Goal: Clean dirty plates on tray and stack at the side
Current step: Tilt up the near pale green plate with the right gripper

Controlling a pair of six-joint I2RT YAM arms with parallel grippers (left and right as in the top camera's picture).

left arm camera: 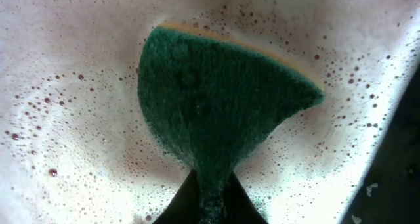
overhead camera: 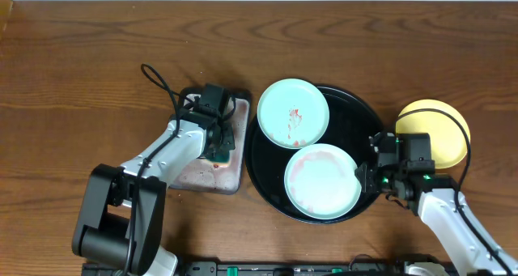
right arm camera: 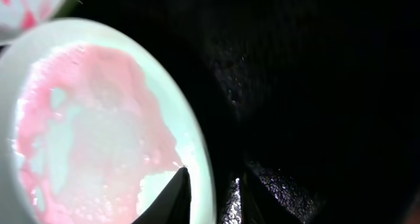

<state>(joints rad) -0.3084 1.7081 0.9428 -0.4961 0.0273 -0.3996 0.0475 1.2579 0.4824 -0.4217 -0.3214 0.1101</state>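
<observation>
Three plates lie flat and face up. Two are on the black tray [overhead camera: 356, 122]: the far mint plate [overhead camera: 292, 112], red-smeared, overhangs its left rim, and the near mint plate [overhead camera: 322, 180] is filmed pink. The yellow plate [overhead camera: 443, 126] sits on the surface [overhead camera: 97, 82] just right of the tray. The right gripper [overhead camera: 366, 177] reaches in low from the right, jaws parted astride the near mint plate's rim. The left gripper [overhead camera: 217, 150] angles down over one foamy grey rectangular tray [overhead camera: 198, 175], jaws clenched on one green sponge [left arm camera: 216, 106].
</observation>
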